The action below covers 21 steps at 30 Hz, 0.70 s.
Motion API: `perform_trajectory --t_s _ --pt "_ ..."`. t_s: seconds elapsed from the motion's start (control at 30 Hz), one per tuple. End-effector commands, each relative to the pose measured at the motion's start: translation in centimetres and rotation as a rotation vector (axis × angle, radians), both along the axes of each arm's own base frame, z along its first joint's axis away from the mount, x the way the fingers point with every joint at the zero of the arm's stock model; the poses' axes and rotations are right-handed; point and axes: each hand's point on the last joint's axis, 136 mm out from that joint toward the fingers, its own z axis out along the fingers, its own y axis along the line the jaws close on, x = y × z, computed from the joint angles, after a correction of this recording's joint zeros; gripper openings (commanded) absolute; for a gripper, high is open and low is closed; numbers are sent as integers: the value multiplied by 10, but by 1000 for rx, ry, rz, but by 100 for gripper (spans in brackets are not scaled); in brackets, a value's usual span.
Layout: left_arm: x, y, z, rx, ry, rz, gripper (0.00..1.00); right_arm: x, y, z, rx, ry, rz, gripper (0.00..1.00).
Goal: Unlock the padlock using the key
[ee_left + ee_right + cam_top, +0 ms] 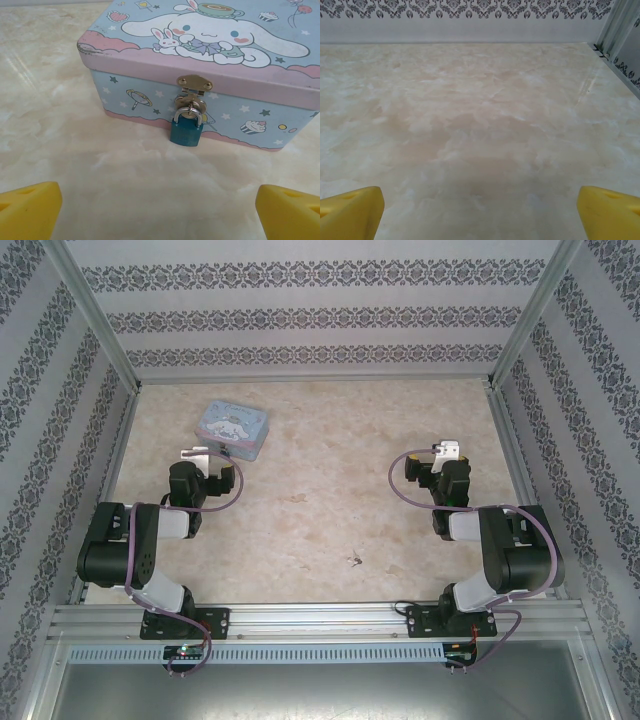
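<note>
Both wide and empty, left gripper [160, 212] and right gripper [480, 212]; tiny padlock [186, 131] dangling off tin [130, 95] looks hard, slick, so pinch its flat body.

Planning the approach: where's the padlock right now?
Left wrist view: the padlock hangs from the hasp on the front of the cartoon tin, ahead of the left gripper. Top view: the tin sits far left.
</note>
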Motion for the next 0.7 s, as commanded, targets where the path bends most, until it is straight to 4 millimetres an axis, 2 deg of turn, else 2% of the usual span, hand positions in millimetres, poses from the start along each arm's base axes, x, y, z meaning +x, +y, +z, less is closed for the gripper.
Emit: perform_trajectory --t_s 0.0,0.3,0.53,0.6,0.67 --pt "5 2 11 -15 -43 10 100 3 2 8 13 -22 17 98" --pt "5 -3 13 -19 -48 -21 100 3 1 9 17 -28 12 98" --pt "-4 -2 50 -24 -60 -9 100 -9 -19 50 31 -38 -111 98" --pt "-7 -1 62 -37 -69 3 100 -11 -16 63 96 -42 -112 98" --pt "-8 -3 79 -57 -87 -2 100 -11 -12 76 247 -68 -106 98"
